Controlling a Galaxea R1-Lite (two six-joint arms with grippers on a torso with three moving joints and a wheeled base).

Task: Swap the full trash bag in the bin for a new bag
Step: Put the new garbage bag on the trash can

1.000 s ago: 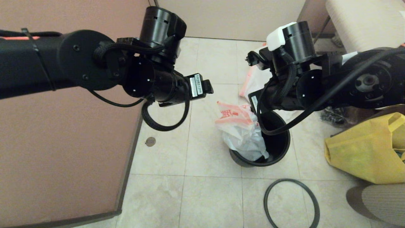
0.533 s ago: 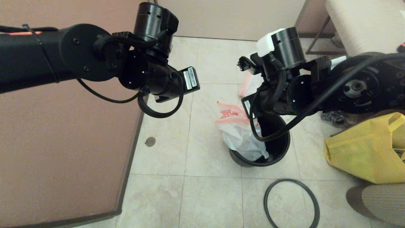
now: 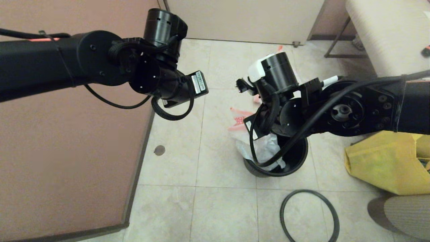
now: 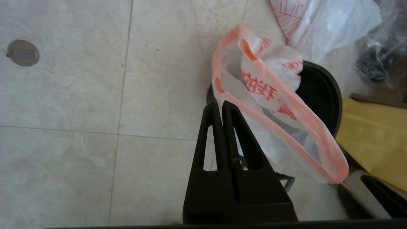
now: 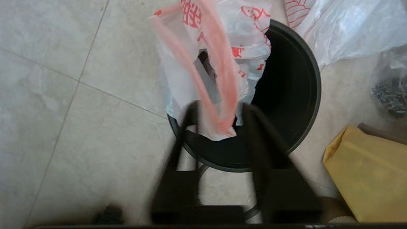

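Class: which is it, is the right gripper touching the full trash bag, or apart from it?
Cannot tell. In the right wrist view the right gripper is open with the full trash bag's orange hem between its blurred fingers; neither contact nor gap shows plainly.

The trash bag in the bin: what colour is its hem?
Orange-red, on the white translucent trash bag in the black bin; the left wrist view shows it best.

Full trash bag (image 3: 260, 149), white with orange-red hem, slumped over left rim of round black bin (image 3: 295, 158). New bag (image 4: 318, 22) crumpled on floor just beyond.
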